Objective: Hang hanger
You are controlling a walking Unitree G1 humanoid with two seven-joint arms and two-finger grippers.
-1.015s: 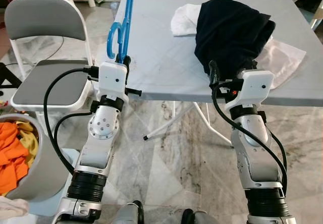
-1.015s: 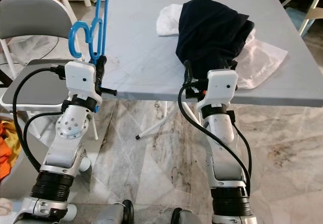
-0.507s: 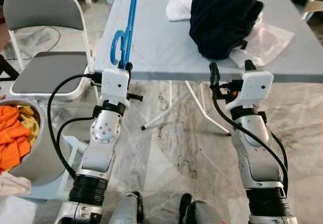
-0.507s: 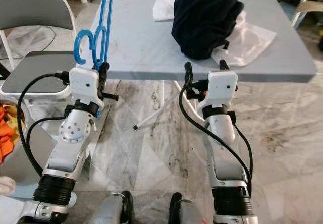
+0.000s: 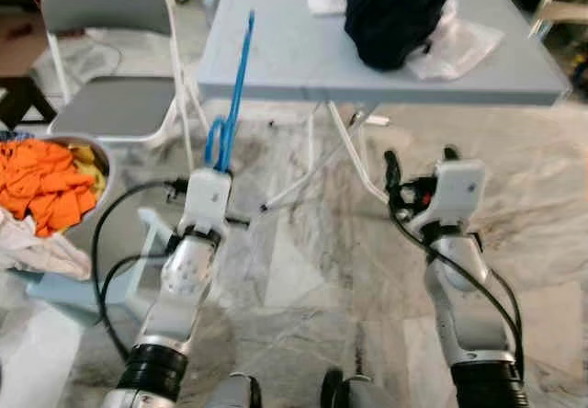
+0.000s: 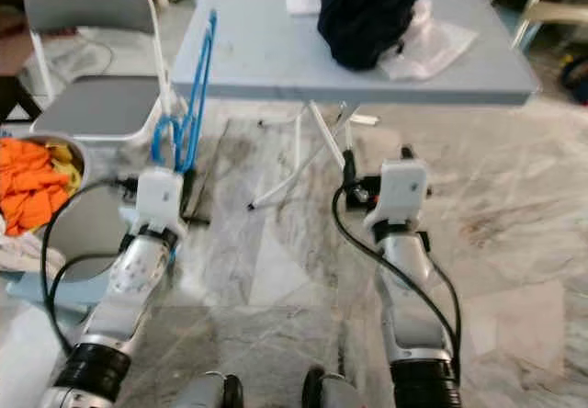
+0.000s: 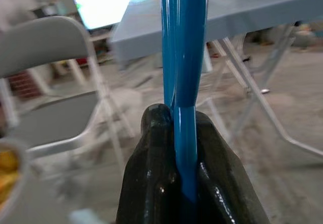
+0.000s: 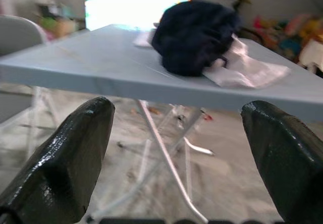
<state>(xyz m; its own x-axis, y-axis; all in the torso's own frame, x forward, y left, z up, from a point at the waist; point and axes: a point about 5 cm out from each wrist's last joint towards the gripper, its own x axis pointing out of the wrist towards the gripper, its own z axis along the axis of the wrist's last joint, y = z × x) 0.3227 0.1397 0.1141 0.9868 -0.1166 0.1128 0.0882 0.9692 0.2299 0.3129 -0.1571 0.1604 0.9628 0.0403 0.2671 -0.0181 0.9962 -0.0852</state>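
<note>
Left wrist view shows the left gripper (image 7: 184, 148) fingers pinching the blue hanger (image 7: 182, 57). Right wrist view shows the right gripper (image 8: 176, 148) fingers spread, facing dark clothes (image 8: 194, 35) on the tabletop (image 8: 81, 62).

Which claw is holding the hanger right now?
The left claw, shut on the blue hanger; the right claw is open with nothing between its fingers.

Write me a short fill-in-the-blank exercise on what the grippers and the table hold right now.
1. The left gripper is shut on a hanger whose colour is ____.
2. The right gripper has its fingers ____ and holds nothing.
3. The dark garment lies on the grey ____.
4. The orange clothes lie in a basket on the robot's ____ side.

Missing words: blue; open; table; left
</note>
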